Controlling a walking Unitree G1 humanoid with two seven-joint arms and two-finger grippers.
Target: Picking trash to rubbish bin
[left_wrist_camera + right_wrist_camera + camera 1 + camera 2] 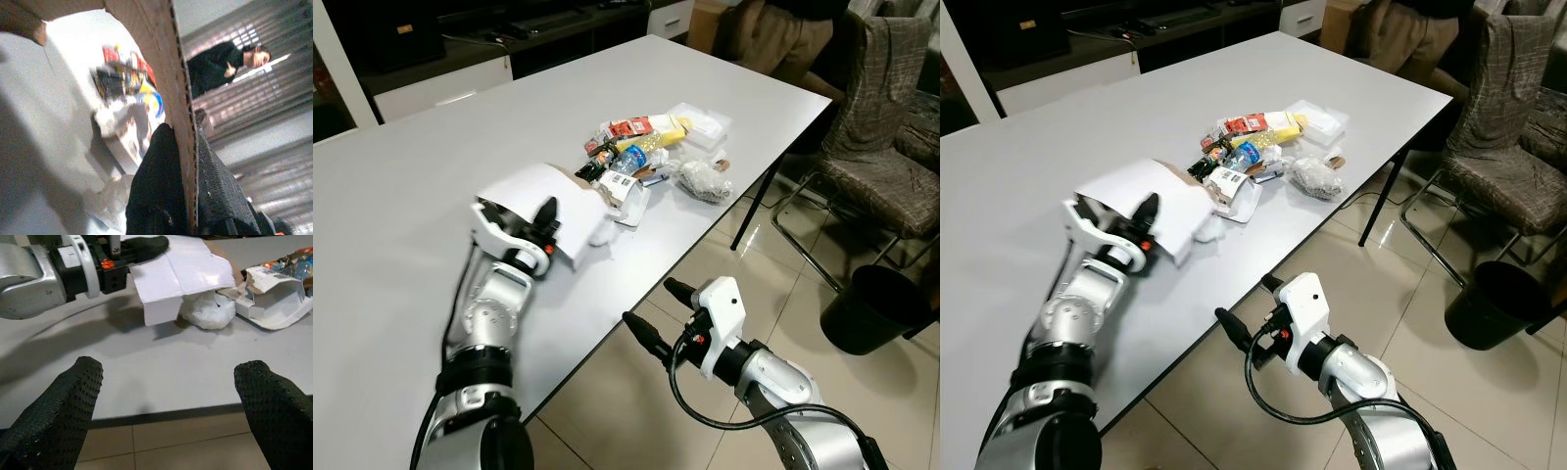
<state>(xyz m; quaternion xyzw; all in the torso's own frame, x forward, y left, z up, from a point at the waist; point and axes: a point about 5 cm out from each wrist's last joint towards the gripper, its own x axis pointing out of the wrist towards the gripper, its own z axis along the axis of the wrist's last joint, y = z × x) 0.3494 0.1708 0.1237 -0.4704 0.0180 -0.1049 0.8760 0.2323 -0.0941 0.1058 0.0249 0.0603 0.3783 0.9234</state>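
Head views: left gripper (546, 227) raised over the white table (401, 206), fingers pinching the edge of a white cardboard piece (543, 196), held tilted above the tabletop. Just beyond the cardboard, a heap of trash (651, 157) near the far right edge of the table: wrappers, a blue-labelled bottle (631, 157), a clear plastic container (700, 122), a crumpled plastic bag (705, 181), a white open box (628, 196). Right gripper (656, 315) off the table edge, over the tiled floor (636, 411), fingers spread wide, holding nothing. Black rubbish bin (876, 308) on the floor at far right, well apart from the table, beside a chair (876, 147). A person partly visible behind the far end of the table.

Left wrist view: black fingers (161, 186) clamped on either side of the brown corrugated edge of the cardboard; blurred trash heap behind; person in dark clothing in the background.

Right wrist view: both fingers (58, 411) far apart, empty, facing the table edge; cardboard and left gripper above, crumpled white plastic (208, 311) beneath the cardboard
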